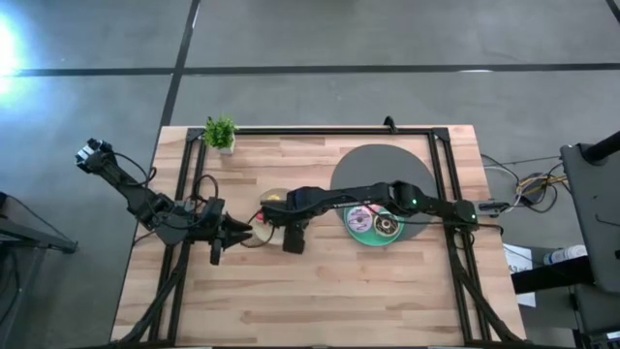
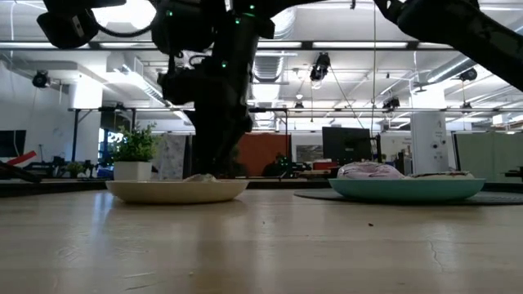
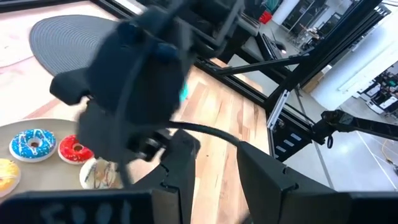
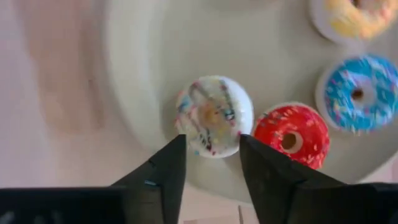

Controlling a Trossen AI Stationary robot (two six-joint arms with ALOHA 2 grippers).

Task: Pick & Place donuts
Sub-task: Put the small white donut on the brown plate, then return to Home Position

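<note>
A cream plate [image 4: 143,56] holds several mini donuts: a white sprinkled one [image 4: 214,115], a red one [image 4: 291,134], a blue one [image 4: 356,93] and a yellow one [image 4: 354,15]. My right gripper [image 4: 211,142] is open and points down at the plate, its fingertips either side of the white donut's near edge. In the high view it [image 1: 274,213] reaches across from the right. The teal plate [image 1: 373,239] carries a lilac donut [image 1: 359,219] and a chocolate donut [image 1: 387,227]. My left gripper [image 3: 216,142] is open beside the cream plate [image 1: 276,194]. My right gripper comes at the white sprinkled mini donut from above, with one open fingertip [image 4: 177,146] at each side of its near edge [image 4: 208,149]. Whether the fingertips touch it, I cannot tell. The donut lies flat on the cream plate.
A grey round mat [image 1: 383,170] lies under the teal plate on the table's right half. A small potted plant [image 1: 221,133] stands at the far left corner. Black frame rails [image 1: 441,174] run along the table's sides. Bare wood [image 1: 320,291] fills the near half.
</note>
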